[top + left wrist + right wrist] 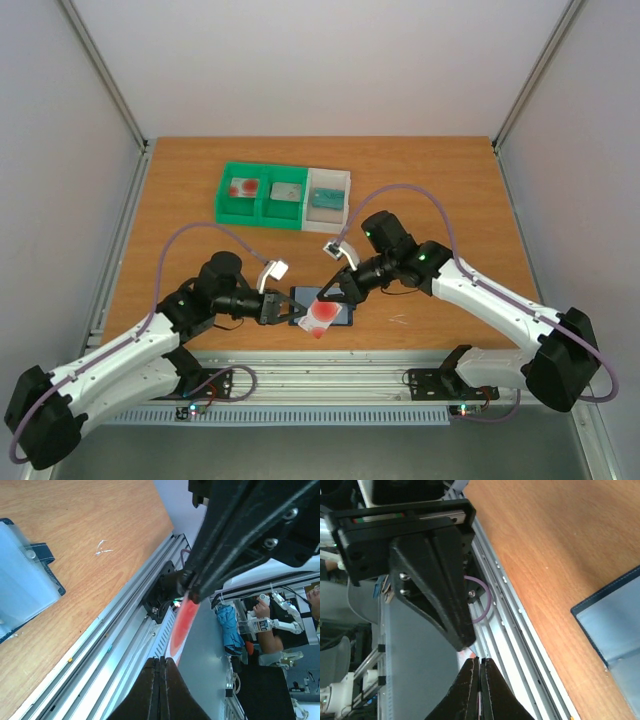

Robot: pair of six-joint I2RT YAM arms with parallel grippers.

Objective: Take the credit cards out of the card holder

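Observation:
A credit card (322, 316), white-pink with a red blotch, hangs well above the dark card holder (303, 296) near the table's front edge. My left gripper (293, 310) is shut on the card's left end. My right gripper (328, 293) is shut on its upper right edge. In the left wrist view the card (181, 626) runs edge-on from my shut left gripper (161, 659) up to the right gripper's fingers (235, 535), and the card holder (22, 582) lies at the left. In the right wrist view my shut right gripper (480, 659) pinches a thin pink edge, with the card holder (615, 625) at the right.
A green-and-white compartment tray (262, 208) stands at the back. Its left compartment holds another red-blotched card (242, 187), its middle one a grey card (290, 191), its white one a greenish card (325, 197). The aluminium rail (330, 362) runs along the front edge.

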